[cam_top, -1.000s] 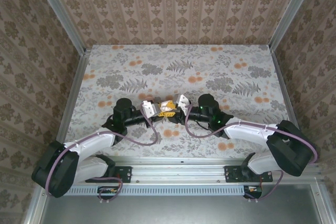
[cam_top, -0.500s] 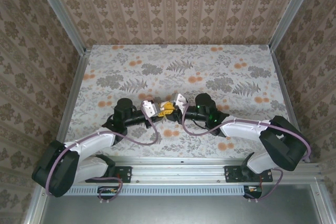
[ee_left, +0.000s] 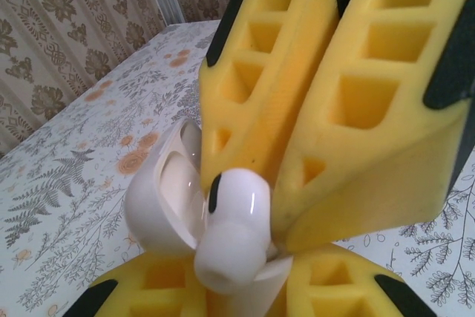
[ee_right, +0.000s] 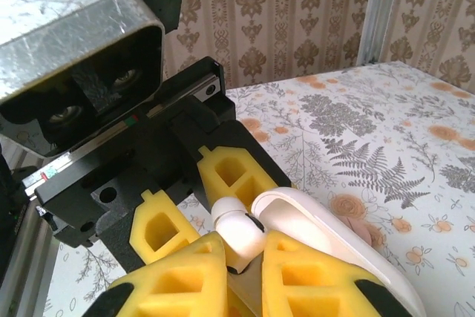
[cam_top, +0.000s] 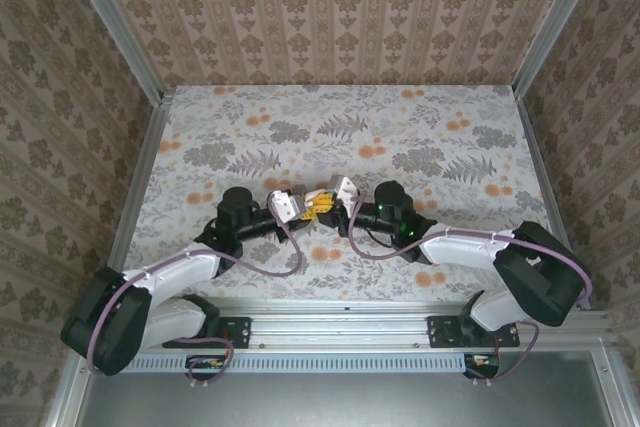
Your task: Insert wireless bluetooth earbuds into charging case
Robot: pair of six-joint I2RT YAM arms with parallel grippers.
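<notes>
Charging case (ee_left: 159, 202), a small glossy white rounded plastic shell, was open in the left wrist view. Its lid was swung aside and its base was clamped between the yellow fingers of the left gripper (ee_left: 245, 298). One small white plastic earbud (ee_left: 230, 239) with a dark spot sat upright in it, pinched at the closed tips of the right gripper (ee_left: 273, 194) above.

Right wrist view: earbud (ee_right: 239, 234) nipped between the right fingertips, with the case (ee_right: 326, 231) touching it alongside.

Top view: left gripper (cam_top: 303, 213) and right gripper (cam_top: 330, 209) met tip to tip over the near middle of the floral-print table (cam_top: 400, 127).
</notes>
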